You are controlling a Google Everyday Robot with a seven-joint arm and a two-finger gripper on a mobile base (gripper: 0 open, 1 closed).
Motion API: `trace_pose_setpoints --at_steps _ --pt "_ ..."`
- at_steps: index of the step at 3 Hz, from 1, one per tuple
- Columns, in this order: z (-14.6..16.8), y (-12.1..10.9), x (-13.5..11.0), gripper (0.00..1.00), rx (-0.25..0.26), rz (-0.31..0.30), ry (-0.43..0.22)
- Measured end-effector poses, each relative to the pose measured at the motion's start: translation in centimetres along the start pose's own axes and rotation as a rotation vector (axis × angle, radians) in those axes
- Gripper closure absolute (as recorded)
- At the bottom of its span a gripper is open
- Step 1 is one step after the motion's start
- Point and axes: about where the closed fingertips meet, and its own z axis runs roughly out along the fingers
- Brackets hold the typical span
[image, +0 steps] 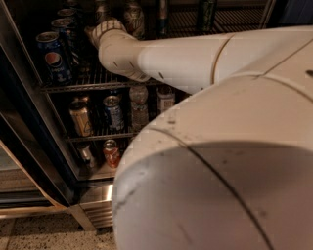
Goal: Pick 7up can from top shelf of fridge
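Note:
My white arm reaches from the right into the fridge (29,122), over the top shelf (88,87), a chrome wire rack. My gripper (94,30) is at the arm's far end, in the dark among the cans at the shelf's left, just right of the Pepsi cans (54,61). A pale silvery can, likely the 7up can (134,17), stands just behind and right of the wrist. I cannot tell whether the gripper touches it. A second pale can top (100,8) shows above the wrist.
Slim tall cans (208,10) stand at the shelf's back right. The lower racks hold a gold can (80,117), a blue can (113,112), a bottle (139,105) and an orange can (111,152). The ribbed steel base (98,207) and speckled floor (39,234) are below. My arm's bulk fills the right.

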Motion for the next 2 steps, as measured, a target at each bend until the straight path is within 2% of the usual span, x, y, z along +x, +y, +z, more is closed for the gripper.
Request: trace_pose_setpoints --at_steps 1,2 --pt "0.0 0.0 0.0 0.32 0.0 0.0 0.0" --pt "0.01 -0.01 -0.01 0.28 0.0 0.0 0.0"
